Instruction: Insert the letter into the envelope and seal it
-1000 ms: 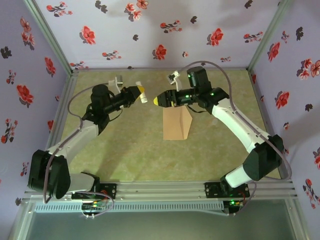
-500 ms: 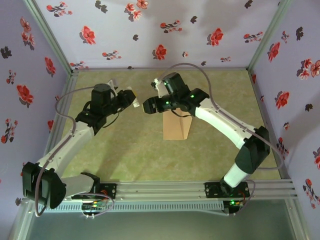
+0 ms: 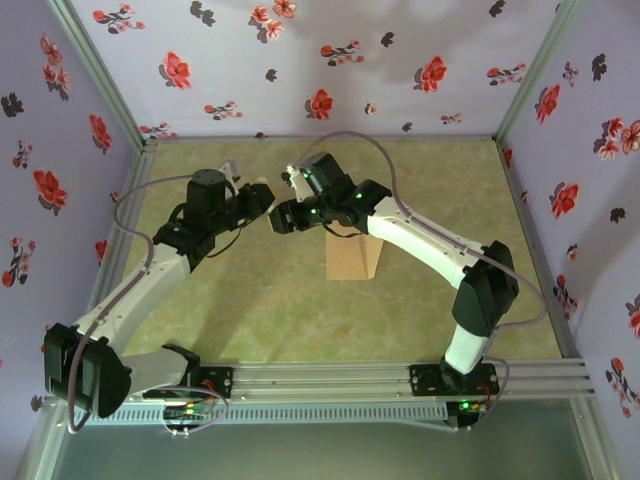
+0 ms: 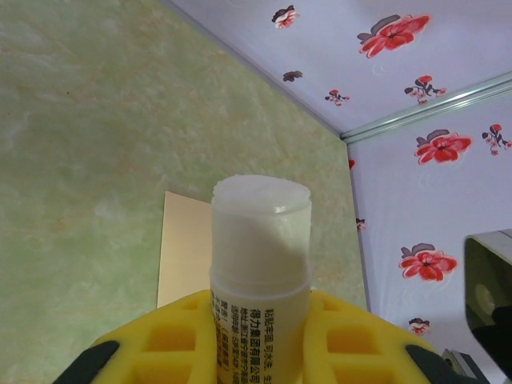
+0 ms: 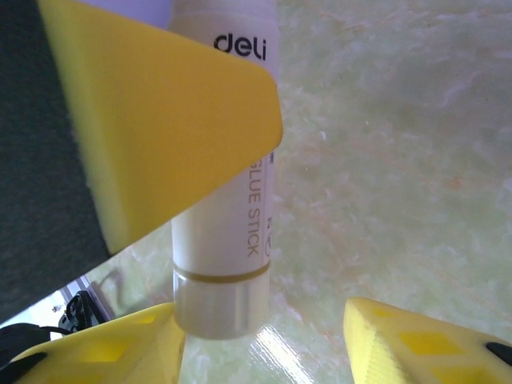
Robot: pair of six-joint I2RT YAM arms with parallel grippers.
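A tan envelope (image 3: 352, 256) lies on the green mat in the top view, and its left part (image 4: 184, 250) shows behind the stick in the left wrist view. The letter is hidden or out of view. My left gripper (image 3: 258, 196) (image 4: 260, 320) is shut on a white glue stick (image 4: 260, 240), whose translucent end points away from the wrist. That same glue stick (image 5: 226, 208) reaches into the right wrist view. My right gripper (image 3: 278, 217) (image 5: 264, 340) stands open around its clear end, whose side lies against the left yellow fingertip (image 5: 104, 352); the other fingertip is well apart.
Floral purple walls (image 3: 320, 60) close in the green mat (image 3: 260, 300) on three sides. Both arms meet left of the envelope, above the mat's back middle. A metal rail (image 3: 330, 385) runs along the near edge.
My right gripper has swung left from above the envelope to the glue stick's end. My left gripper has pulled back slightly and turned, still holding the stick.
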